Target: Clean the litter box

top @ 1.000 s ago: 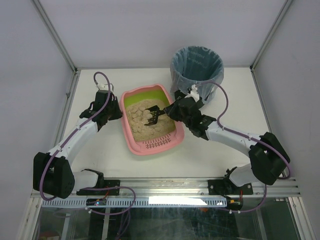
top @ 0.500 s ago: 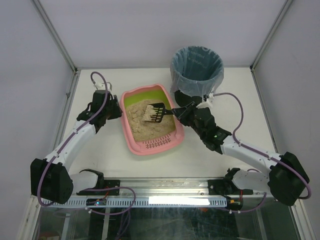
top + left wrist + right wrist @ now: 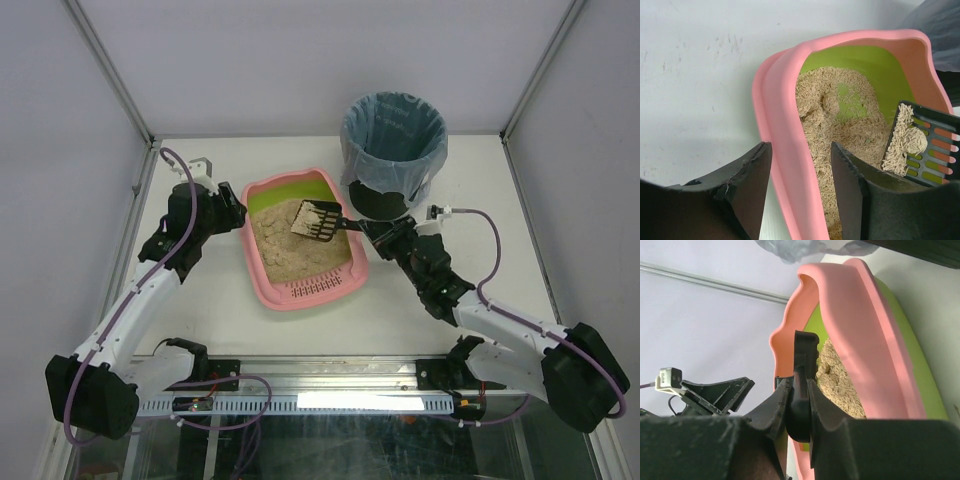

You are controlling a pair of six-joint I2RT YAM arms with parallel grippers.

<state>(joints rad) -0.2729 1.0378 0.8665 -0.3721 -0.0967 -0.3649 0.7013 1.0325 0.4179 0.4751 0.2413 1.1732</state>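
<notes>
The pink litter box with its lime-green inner wall and beige litter sits mid-table. My right gripper is shut on the handle of a black slotted scoop, which hangs tilted above the litter near the box's far right side. In the left wrist view the scoop carries litter and a round clump. The right wrist view shows both fingers pressed against the scoop handle. My left gripper is open, its jaws raised clear of the box's left rim.
A round black bin lined with a blue bag stands at the back right, just behind the box's far right corner. Metal frame posts run along both table sides. The box's slotted ledge faces the near edge.
My right gripper lifted the scoop out of the litter and carried its load up and toward the back right. My left gripper opened off the box's left rim.
</notes>
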